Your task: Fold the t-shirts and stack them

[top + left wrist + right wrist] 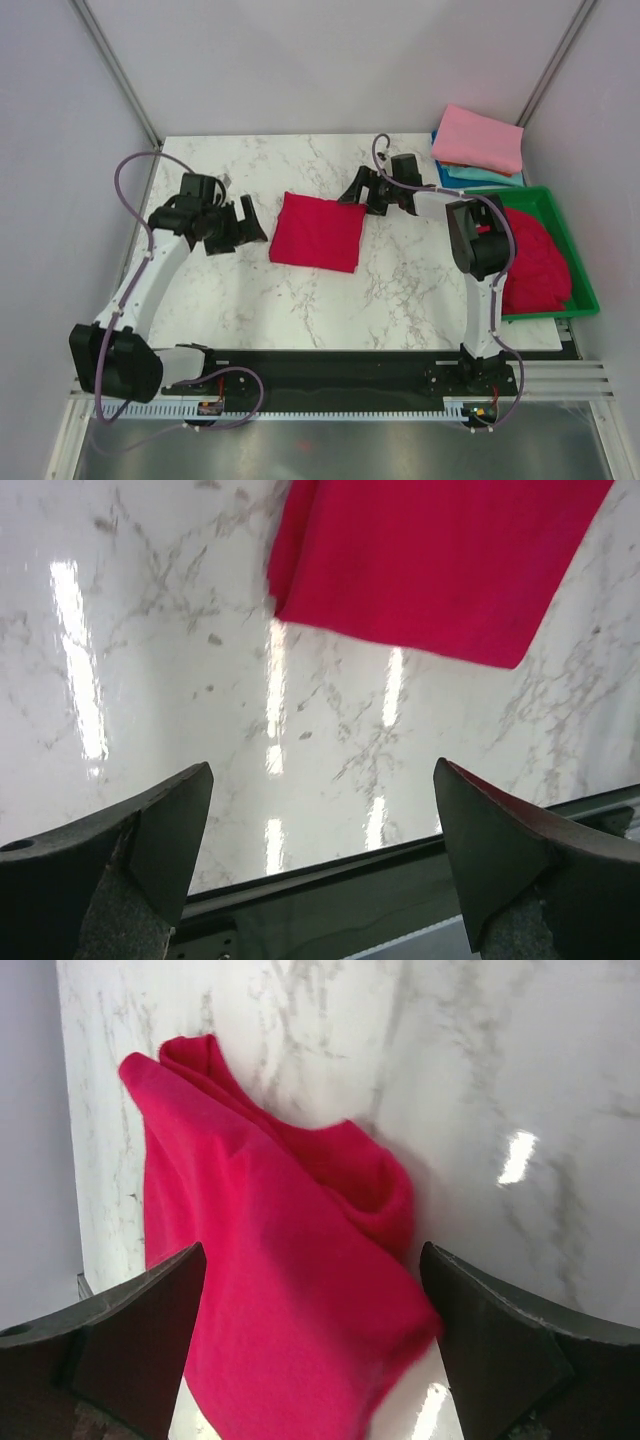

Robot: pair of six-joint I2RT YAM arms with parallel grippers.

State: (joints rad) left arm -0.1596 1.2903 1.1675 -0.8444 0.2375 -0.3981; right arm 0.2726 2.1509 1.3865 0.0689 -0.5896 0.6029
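A folded crimson-red t-shirt point(318, 231) lies flat in the middle of the marble table point(400, 300). My left gripper point(240, 225) is open and empty just left of it; in the left wrist view the t-shirt point(440, 560) lies beyond the gripper point(325, 810). My right gripper point(362, 190) is open at the t-shirt's far right corner. In the right wrist view that rumpled corner point(270, 1260) lies between the wide-apart fingers of the gripper point(315, 1300), not pinched. Folded pink point(480, 138), teal and blue t-shirts are stacked at the back right.
A green plastic tray point(570, 250) at the right edge holds a heap of loose red t-shirts point(535, 262). Grey walls close in the table at left, back and right. The table's near edge shows in the left wrist view point(330, 875).
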